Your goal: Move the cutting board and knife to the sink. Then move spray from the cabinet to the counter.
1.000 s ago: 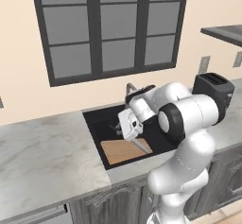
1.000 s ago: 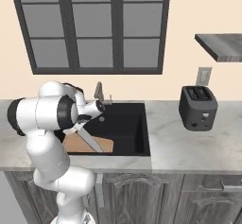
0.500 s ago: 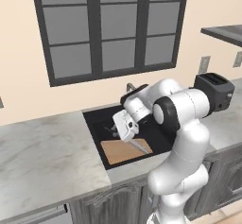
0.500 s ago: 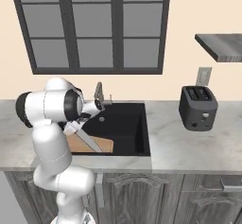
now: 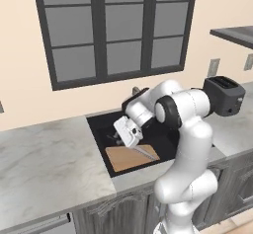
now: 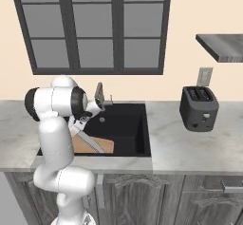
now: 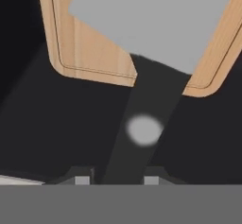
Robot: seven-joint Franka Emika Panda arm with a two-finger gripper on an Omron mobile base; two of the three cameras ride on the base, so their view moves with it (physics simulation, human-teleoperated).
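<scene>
The tan cutting board (image 5: 121,159) (image 6: 106,145) (image 7: 90,53) lies flat on the floor of the black sink (image 5: 99,129) (image 6: 138,133). The knife (image 5: 145,152) (image 6: 94,144) (image 7: 142,124) slants down onto it, with its grey blade over the board and its black handle rising toward the hand. My gripper (image 5: 131,138) (image 6: 80,127) (image 7: 116,179) hangs low in the sink above the board's back edge. Its jaws stand a little wider than the handle between them, with a thin gap on one side. The spray is out of view.
A faucet (image 6: 99,94) stands at the sink's back rim. A black toaster (image 5: 225,95) (image 6: 198,108) sits on the marble counter (image 5: 44,159) (image 6: 190,145) to the right. The cabinet (image 5: 233,33) (image 6: 221,46) juts in at upper right.
The arm's elbow has swung and the hand has shifted a little left over the board. The jaws have eased apart around the knife handle.
</scene>
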